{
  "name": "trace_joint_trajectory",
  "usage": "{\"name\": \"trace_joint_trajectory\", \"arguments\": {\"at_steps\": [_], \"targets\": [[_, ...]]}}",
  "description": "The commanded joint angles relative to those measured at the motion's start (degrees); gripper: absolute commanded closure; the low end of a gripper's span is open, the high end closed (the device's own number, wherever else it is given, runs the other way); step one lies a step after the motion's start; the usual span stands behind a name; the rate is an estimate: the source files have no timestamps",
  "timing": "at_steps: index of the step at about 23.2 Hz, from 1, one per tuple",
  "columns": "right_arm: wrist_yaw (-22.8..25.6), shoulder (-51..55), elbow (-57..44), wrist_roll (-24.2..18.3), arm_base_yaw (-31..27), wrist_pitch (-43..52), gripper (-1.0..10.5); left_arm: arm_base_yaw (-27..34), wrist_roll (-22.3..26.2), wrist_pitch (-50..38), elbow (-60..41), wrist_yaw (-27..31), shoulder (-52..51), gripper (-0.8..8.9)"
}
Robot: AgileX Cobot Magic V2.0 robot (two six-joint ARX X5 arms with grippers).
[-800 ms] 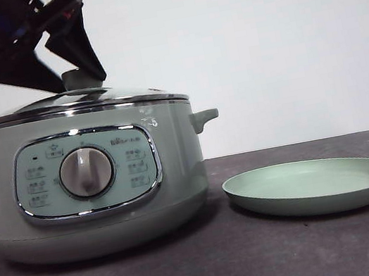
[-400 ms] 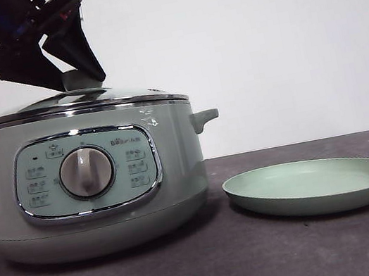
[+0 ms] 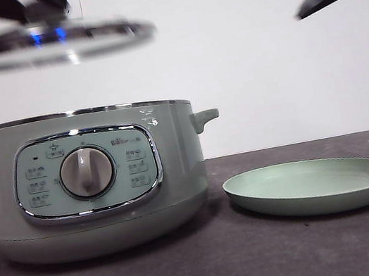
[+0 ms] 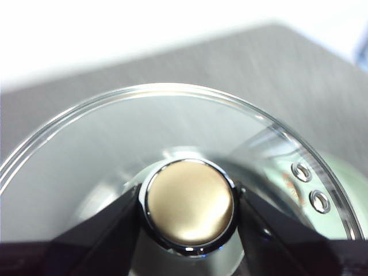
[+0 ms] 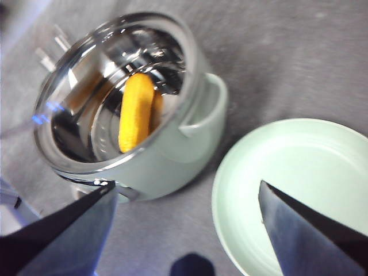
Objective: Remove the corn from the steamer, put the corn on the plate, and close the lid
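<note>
Grey table (image 3: 263, 260); corn (image 5: 135, 112) lies flat lengthwise across steamer (image 5: 167, 155).

— Inspector here on the remote feed. Left claw (image 4: 190, 230): what do you see of its build?

— Two black wedge-shaped jaws, matte, flat-faced, tapering to blunt tips. Front camera shows only dark edges at the top.

— Right claw (image 5: 187, 224)?

— I read two broad dark jaws, blue-black sheen, sharp triangular outlines. A rounded dark blob sits between them; blurred, unidentifiable.
</note>
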State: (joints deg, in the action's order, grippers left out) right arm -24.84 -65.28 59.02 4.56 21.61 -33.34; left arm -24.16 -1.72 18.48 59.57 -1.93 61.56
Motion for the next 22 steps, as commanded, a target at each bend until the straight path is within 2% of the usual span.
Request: {"name": "trace_joint_trajectory", "arguments": {"at_steps": [1, 8, 11, 14, 18, 22], "targets": [[1.46, -4.13, 2.95, 0.52, 3.89, 1.2, 5.4, 0.13, 0.04, -1.57, 0.81, 3.21, -5.27, 8.26], [4.37, -16.24, 13.9, 0.04, 12.41, 0.98, 5.4, 0.13, 0.39, 2.71, 0.81, 14.08, -15.72, 8.26], [4.68, -24.37, 22.8, -1.29, 16.2, -1.44, 5.4, 0.13, 0.52, 5.9, 0.81, 17.2, -19.74, 8.26], [9.16, -33.97, 34.21, -4.59, 19.5, -8.72, 5.4, 0.13, 0.52, 8.39, 0.81, 19.82, -21.81, 8.26], [15.58, -46.18, 47.54, -8.31, 23.41, -17.03, 5.4, 0.13, 0.52, 10.19, 0.81, 19.98, -22.27, 8.26], [18.91, -54.07, 52.3, -10.1, 26.32, -18.58, 5.4, 0.13, 0.57, 10.34, 0.81, 21.92, -22.27, 8.26]]}}
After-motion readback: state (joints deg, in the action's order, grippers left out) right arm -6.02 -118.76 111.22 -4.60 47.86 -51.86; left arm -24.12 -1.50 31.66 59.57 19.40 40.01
